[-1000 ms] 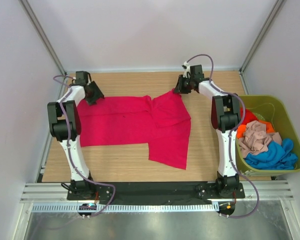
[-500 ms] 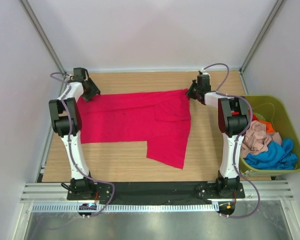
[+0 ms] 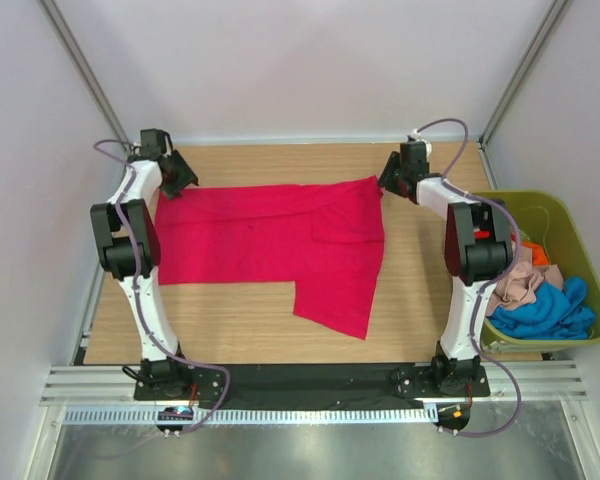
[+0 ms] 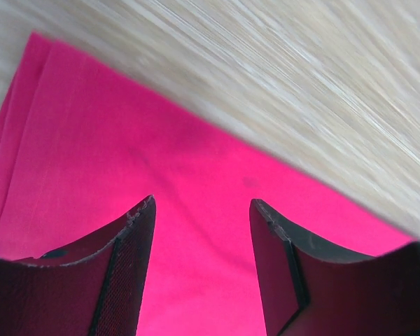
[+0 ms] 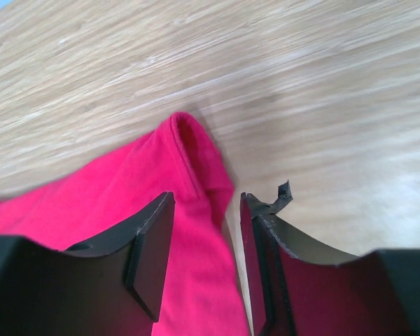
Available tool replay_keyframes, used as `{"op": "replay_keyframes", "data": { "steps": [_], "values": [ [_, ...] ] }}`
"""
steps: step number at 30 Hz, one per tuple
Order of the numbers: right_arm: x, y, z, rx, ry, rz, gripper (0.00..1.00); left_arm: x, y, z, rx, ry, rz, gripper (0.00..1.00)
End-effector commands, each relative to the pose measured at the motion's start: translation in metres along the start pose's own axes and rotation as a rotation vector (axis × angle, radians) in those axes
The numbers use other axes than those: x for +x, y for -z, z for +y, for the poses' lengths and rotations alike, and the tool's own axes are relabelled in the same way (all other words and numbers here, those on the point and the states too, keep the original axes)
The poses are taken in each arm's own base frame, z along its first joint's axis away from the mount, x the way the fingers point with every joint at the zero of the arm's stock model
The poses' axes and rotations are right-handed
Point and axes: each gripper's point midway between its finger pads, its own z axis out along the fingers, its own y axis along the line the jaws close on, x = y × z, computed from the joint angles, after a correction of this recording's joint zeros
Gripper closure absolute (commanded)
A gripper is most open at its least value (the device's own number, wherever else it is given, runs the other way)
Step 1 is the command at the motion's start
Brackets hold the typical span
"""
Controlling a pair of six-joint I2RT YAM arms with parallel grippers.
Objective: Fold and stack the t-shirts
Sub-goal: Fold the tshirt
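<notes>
Hovering at the far-left corner of the cloth, the left gripper (image 3: 177,180) has its jaws spread wide, with red fabric showing in the gap and nothing pinched. The crimson t-shirt (image 3: 265,235) lies flat on the table (image 3: 230,320). Its long axis runs left to right across the far half, and one flap reaches toward the near edge right of centre. At its far-right corner the right gripper (image 3: 388,184) is parted more narrowly, the hem's rolled tip lying loose between its jaws. Further right, the olive tub (image 3: 525,196) holds a crumpled beige-pink t-shirt (image 3: 515,285) and a blue t-shirt (image 3: 550,310).
</notes>
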Motion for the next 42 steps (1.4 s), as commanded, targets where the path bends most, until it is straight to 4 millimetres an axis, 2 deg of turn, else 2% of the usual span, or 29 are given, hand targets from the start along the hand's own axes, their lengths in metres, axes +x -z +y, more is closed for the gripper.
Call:
{"op": "replay_keyframes", "data": {
  "steps": [1, 3, 4, 5, 6, 7, 8, 9, 10, 12, 13, 15, 16, 19, 26, 29, 31, 37, 42],
  "values": [
    [-0.037, 0.054, 0.006, 0.030, 0.055, 0.004, 0.50, -0.021, 0.091, -0.062, 0.163, -0.085, -0.131, 0.42],
    [-0.029, 0.070, 0.005, 0.026, 0.068, 0.038, 0.49, -0.002, 0.112, -0.079, 0.213, -0.114, -0.135, 0.42],
    [-0.022, 0.075, 0.005, 0.014, 0.069, 0.062, 0.49, 0.023, 0.119, -0.103, 0.264, -0.161, -0.104, 0.42],
    [-0.017, 0.080, 0.003, 0.014, 0.072, 0.076, 0.50, 0.033, 0.134, -0.116, 0.310, -0.179, -0.104, 0.42],
    [-0.001, 0.082, -0.005, 0.031, 0.072, 0.110, 0.51, 0.055, 0.132, -0.122, 0.335, -0.184, -0.071, 0.43],
    [0.002, 0.090, 0.001, -0.012, 0.068, 0.116, 0.52, 0.083, 0.139, -0.143, 0.396, -0.216, -0.031, 0.43],
    [0.023, 0.092, -0.002, -0.030, 0.062, 0.166, 0.53, 0.096, 0.144, -0.153, 0.431, -0.229, -0.020, 0.44],
    [0.028, 0.095, -0.001, -0.047, 0.055, 0.173, 0.54, 0.105, 0.153, -0.165, 0.475, -0.228, -0.030, 0.45],
    [0.030, 0.097, 0.001, -0.067, 0.054, 0.170, 0.55, 0.136, 0.155, -0.176, 0.500, -0.264, 0.011, 0.46],
    [0.047, 0.097, -0.001, -0.090, 0.052, 0.209, 0.57, 0.159, 0.158, -0.191, 0.540, -0.293, 0.025, 0.47],
    [0.050, 0.097, -0.001, -0.098, 0.060, 0.217, 0.57, 0.182, 0.159, -0.201, 0.558, -0.319, 0.056, 0.48],
    [0.062, 0.095, -0.006, -0.094, 0.065, 0.247, 0.57, 0.203, 0.157, -0.212, 0.577, -0.348, 0.085, 0.50],
    [0.066, 0.093, -0.007, -0.099, 0.071, 0.256, 0.57, 0.220, 0.150, -0.217, 0.574, -0.362, 0.122, 0.51],
    [0.075, 0.092, -0.008, -0.108, 0.068, 0.277, 0.57, 0.248, 0.129, -0.219, 0.549, -0.379, 0.177, 0.54],
    [0.090, 0.090, -0.012, -0.106, 0.041, 0.300, 0.61, 0.286, 0.086, -0.224, 0.518, -0.377, 0.273, 0.55],
    [0.096, 0.091, -0.016, -0.094, 0.029, 0.308, 0.61, 0.294, 0.076, -0.227, 0.514, -0.376, 0.296, 0.55],
    [0.098, 0.091, -0.018, -0.089, 0.027, 0.310, 0.61, 0.297, 0.075, -0.232, 0.520, -0.384, 0.299, 0.55],
    [0.101, 0.089, -0.024, -0.066, 0.026, 0.310, 0.63, 0.302, 0.063, -0.228, 0.492, -0.384, 0.299, 0.54],
    [0.099, 0.090, -0.023, -0.071, 0.025, 0.303, 0.74, 0.304, 0.058, -0.231, 0.495, -0.387, 0.310, 0.56]
  ]
}}
